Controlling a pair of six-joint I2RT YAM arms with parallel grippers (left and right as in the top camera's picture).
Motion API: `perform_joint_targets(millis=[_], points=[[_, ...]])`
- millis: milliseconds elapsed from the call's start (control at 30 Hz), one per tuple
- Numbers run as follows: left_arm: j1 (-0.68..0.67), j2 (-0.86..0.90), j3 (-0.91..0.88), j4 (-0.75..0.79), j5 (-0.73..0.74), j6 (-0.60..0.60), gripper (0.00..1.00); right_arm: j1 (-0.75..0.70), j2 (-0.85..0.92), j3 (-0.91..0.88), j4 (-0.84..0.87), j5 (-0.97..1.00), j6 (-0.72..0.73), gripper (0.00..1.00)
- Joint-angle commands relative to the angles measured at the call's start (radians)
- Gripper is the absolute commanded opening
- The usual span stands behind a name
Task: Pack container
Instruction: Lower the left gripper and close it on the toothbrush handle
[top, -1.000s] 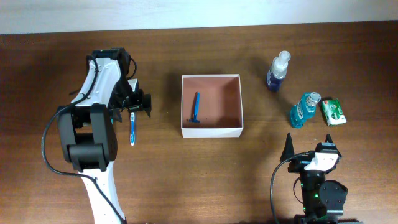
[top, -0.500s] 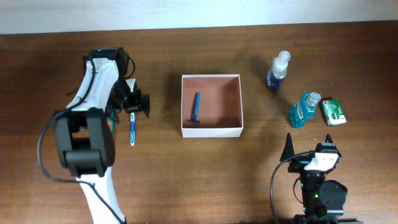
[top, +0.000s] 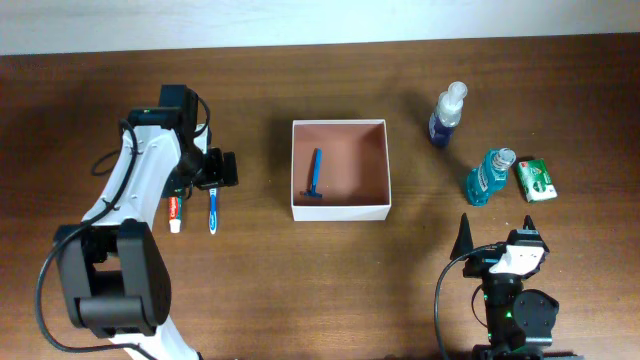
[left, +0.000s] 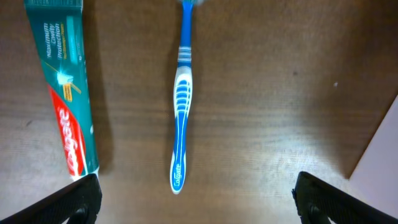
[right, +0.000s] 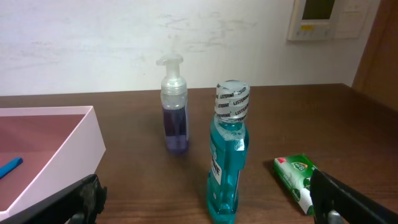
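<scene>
One item, a blue razor (top: 315, 175), lies packed so far as the left arm swings outward over the left side of the tabletop (top: 300, 290), uncovering a toothpaste tube (left: 65, 93) that it hid a second ago. The red-and-teal tube reads "Colgate" along its length. Just right of it and parallel, apart from it, lies a blue-and-white toothbrush (left: 181, 106), unmoved, with "Colgate" printed near the handle's end. The left pincer (top: 213, 170) hangs over the brush's far end with its jaws spread wide and holding nothing, as they were a second ago. The shift looks like lining up on the brush, so the pick is yet to come.

At centre sits the container (top: 340, 212), white-walled and pinkish-brown inside, with the razor lying against its left side.

To the right stand a purple pump bottle (top: 447, 113) and, nearer, a teal mouthwash bottle (right: 225, 168) whose cap seal reads "LISTERINE". A small green pack (top: 535, 180) lies just right of the mouthwash, its print too small to read. The right pincer (top: 495, 243) waits on the near side of all three, spread wide and empty, unchanged.
</scene>
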Motion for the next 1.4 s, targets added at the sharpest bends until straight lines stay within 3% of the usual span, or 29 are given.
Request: perform_joint_targets(millis=[0, 1367], points=[[0.003, -0.016, -0.017, 0.039, -0.008, -0.01, 0.99, -0.006, -0.006, -0.005, -0.008, 0.009, 0.001, 0.98], [0.003, 0.145, -0.022, 0.116, -0.025, -0.009, 0.98, -0.006, -0.006, -0.005, -0.008, 0.009, 0.001, 0.98]])
